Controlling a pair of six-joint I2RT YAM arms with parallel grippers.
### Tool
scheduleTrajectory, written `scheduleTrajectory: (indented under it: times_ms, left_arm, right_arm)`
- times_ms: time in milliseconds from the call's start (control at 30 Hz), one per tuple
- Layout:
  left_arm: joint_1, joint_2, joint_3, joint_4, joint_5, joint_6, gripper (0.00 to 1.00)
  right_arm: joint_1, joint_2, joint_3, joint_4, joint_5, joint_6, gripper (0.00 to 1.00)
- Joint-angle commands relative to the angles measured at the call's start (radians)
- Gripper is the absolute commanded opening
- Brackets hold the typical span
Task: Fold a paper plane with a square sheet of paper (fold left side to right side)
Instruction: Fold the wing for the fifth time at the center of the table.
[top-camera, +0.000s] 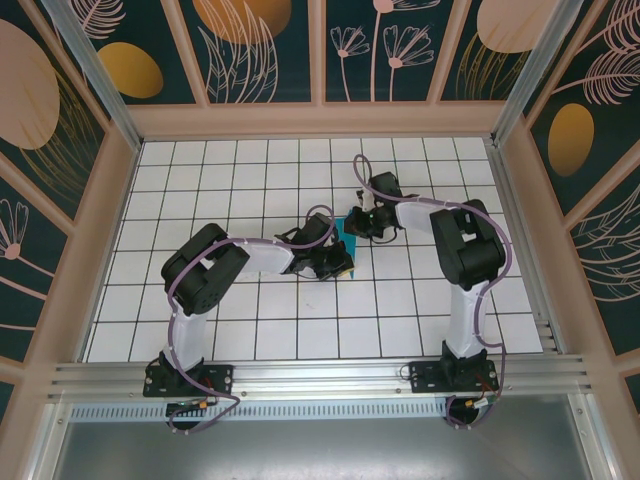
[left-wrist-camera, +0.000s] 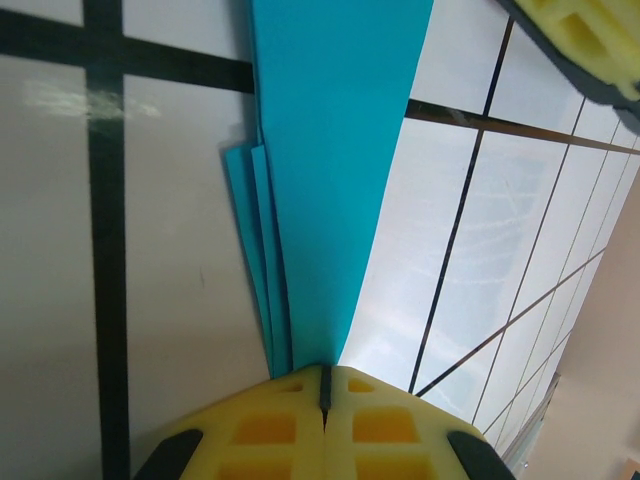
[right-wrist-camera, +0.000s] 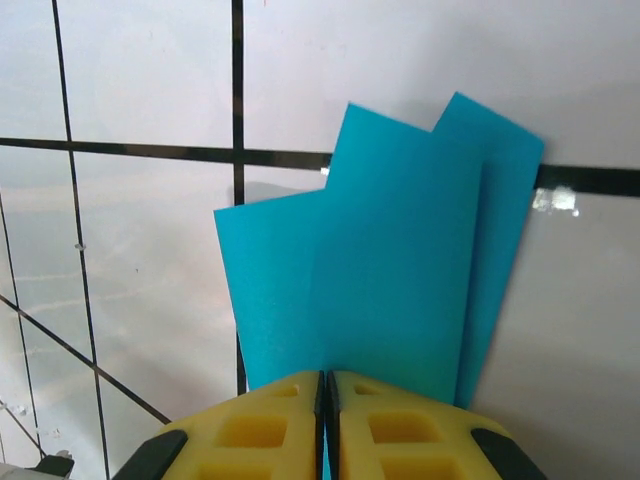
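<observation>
Already the teal paper is reading as a narrow, layered wedge rather than a flat square, hanging over the middle tiles of the white gridded bench. Several lengthwise folds are looking done, judging by the stacked flaps fanning out at slightly different angles in the right wrist view and the thin offset edges running along the strip's side in the left wrist view. What is probably remaining is tidying the wings and pressing the creases so a clean dart with a centre ridge is standing out. The left pincer is gripping the paper's near end, its yellow foam pads meeting tightly on the tapering tip. The right pincer is closed on top of the paper's far end, pads pressed together on the wider, layered part. The paper is showing as thin, matte and unmarked, with sharp straight edges and crisp corners; whether it is touching the bench is not clear.
</observation>
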Motion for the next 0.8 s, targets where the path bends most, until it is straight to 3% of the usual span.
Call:
scheduleTrajectory:
  times_ms: [0,767]
  left_arm:
    - [-0.006,0.104,-0.062,-0.231,-0.082,0.021,0.00]
    - [-0.007,0.100,-0.071,-0.221,-0.081,0.020,0.00]
  right_arm:
    - [-0.043,0.055,0.053,0.061,0.101,-0.033,0.14]
    - [-0.101,0.208,0.278,-0.021,0.097,-0.069,0.15]
